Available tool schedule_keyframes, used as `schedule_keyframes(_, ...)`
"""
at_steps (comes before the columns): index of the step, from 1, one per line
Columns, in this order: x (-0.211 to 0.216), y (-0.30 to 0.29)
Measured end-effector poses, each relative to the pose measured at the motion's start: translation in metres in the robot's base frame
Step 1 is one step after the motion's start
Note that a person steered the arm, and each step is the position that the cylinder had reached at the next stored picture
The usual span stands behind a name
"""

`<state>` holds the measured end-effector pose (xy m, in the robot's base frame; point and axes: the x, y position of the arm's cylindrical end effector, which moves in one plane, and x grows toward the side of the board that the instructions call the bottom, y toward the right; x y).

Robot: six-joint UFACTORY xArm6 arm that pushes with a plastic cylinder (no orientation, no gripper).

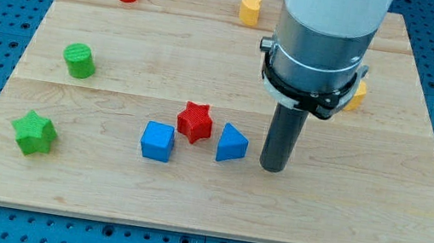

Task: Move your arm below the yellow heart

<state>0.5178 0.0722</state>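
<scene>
The rod carried no gripper, so nothing was grasped. The tip [273,168] rested just right of the blue triangular block [232,144], in the near half. The yellow heart [250,10] sat at the far edge (well apart). Most of the move remained.

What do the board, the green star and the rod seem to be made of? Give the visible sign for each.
Board: pale wood, matt, with grain lines and plank seams. Green star: probably plastic, perhaps 3D-printed, judging by its fine ridged texture. Rod: dark and smooth, metal or plastic; the look leaves it open.
</scene>
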Motion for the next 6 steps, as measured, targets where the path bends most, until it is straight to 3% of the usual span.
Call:
schedule_keyframes(2, -0.009, -0.024)
schedule_keyframes(3, -0.035, 0.003)
schedule_keyframes(4, -0.087, 0.032)
schedule_keyframes(6, -0.186, -0.009)
